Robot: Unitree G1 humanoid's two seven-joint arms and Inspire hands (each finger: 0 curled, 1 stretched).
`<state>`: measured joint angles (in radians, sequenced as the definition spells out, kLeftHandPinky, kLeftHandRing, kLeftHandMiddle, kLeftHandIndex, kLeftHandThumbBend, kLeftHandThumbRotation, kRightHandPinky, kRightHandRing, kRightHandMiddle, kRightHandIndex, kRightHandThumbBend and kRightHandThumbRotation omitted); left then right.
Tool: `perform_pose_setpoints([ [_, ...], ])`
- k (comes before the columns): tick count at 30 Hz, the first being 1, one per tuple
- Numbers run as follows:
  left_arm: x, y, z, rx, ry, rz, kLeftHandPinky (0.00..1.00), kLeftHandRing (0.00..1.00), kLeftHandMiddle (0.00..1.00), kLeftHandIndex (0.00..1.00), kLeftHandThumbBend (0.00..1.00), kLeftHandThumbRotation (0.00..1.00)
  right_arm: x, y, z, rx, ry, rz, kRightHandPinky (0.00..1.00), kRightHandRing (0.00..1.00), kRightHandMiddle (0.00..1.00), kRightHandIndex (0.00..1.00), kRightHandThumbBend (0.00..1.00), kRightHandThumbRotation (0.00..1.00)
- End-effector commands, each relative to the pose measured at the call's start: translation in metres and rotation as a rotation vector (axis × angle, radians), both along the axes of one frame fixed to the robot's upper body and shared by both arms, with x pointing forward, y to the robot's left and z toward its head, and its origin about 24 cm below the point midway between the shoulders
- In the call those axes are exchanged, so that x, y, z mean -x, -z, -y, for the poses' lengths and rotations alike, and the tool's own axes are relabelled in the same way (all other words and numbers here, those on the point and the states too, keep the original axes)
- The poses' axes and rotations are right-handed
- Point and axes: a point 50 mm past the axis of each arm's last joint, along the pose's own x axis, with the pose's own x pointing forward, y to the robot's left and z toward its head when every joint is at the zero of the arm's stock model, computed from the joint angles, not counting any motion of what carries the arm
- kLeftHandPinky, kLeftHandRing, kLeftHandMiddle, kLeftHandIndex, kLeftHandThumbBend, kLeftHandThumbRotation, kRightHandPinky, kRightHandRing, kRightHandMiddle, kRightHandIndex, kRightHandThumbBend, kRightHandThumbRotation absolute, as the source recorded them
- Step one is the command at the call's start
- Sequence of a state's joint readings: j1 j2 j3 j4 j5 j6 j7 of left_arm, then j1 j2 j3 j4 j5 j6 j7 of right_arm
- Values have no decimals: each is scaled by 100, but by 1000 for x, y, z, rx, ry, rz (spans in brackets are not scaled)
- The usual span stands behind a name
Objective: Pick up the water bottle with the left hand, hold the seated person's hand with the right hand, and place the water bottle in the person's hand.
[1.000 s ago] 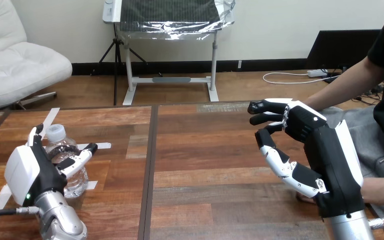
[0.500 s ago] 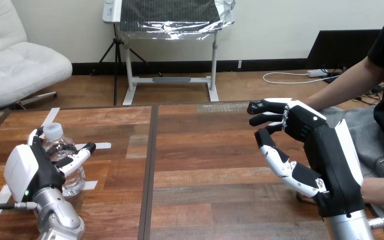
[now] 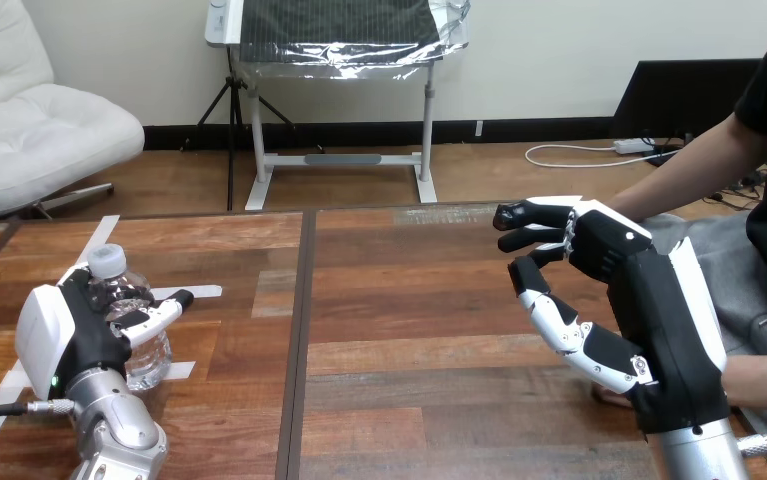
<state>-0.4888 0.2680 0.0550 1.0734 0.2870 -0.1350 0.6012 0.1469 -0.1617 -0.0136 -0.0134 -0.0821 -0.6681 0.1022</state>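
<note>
The left robot hand (image 3: 64, 340), at the lower left of the frame, is still closing round the water bottle (image 3: 146, 357). Its fingers are wrapping the far side, and its thumb (image 3: 159, 312) crosses the near side just under the shoulder. The water bottle stands nearly upright in that closing grip, its long axis vertical and its white cap up, above the robot hand's back shell. Its base is at or just over the counter (image 3: 409, 300), beside a strip of white tape (image 3: 199, 292). I cannot tell whether it has left the wood.

The right robot hand (image 3: 649, 300) is raised at the right of the frame, its back toward the camera. Its fingers are spread and loosely bent toward frame centre, and they close on nothing visible.

The delivery turns on the wide stretch of bare counter between the two. The person's hand (image 3: 611, 397) lies at the lower right, well apart from the water bottle, which must travel rightward across the frame. The right robot hand is by far the nearer to the person.

Only a sliver of the person's hand shows below the right robot hand. The rest is hidden behind its palm and wrist, with the person's forearm (image 3: 764, 380) coming in from the right edge. Whether the two touch, and whether the person's palm faces up, cannot be made out.
</note>
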Motion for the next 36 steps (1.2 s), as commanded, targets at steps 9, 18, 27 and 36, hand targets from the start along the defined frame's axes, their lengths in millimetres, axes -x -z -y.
perform_pose_setpoints([
  [9,-15,-19,2,7,24,89,42,49,53,55,81,1,-9,-24,-1,-9,-11,111,47,60,65,63,33,6],
  [18,-13,-18,2,2,34,100,36,42,47,49,77,0,-9,-24,0,-17,-10,110,46,59,65,63,32,4],
  [27,-13,-18,4,-5,47,107,35,41,47,49,74,0,-9,-23,2,-18,-11,105,47,59,65,63,33,4],
  [36,-14,-18,5,27,45,118,36,41,47,49,74,0,-9,-23,2,-14,-7,110,46,58,64,63,33,3],
])
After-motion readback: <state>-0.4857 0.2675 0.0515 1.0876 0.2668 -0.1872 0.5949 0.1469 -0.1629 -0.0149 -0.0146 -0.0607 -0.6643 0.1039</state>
